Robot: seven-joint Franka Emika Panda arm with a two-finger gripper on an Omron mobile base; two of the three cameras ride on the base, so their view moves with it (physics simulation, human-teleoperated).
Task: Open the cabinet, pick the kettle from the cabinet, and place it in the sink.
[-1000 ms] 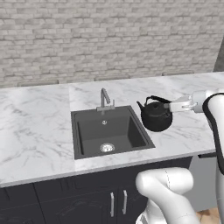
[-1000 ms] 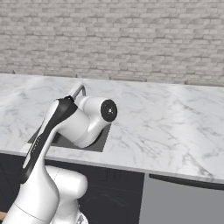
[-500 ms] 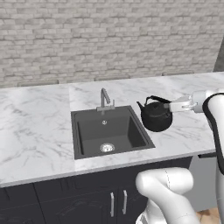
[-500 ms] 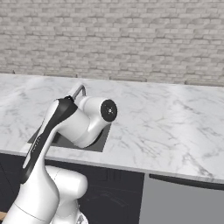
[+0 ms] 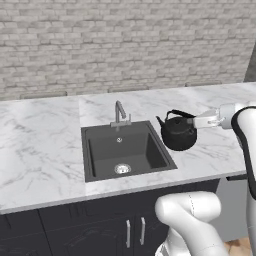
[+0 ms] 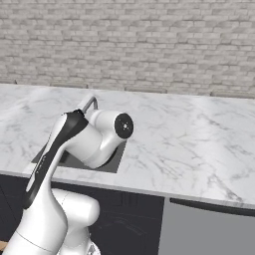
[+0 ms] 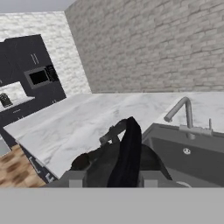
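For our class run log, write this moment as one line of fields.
stage: kettle gripped, not yet lifted | kettle: held by its handle, right of sink | end effector: shut on kettle handle | sink: nothing in it

In the right base view the arm (image 6: 84, 144) covers most of the sink (image 6: 114, 162) and the faucet's (image 6: 89, 103) base, while in the hand view the kettle's (image 7: 124, 159) lower body is cut off at the bottom.
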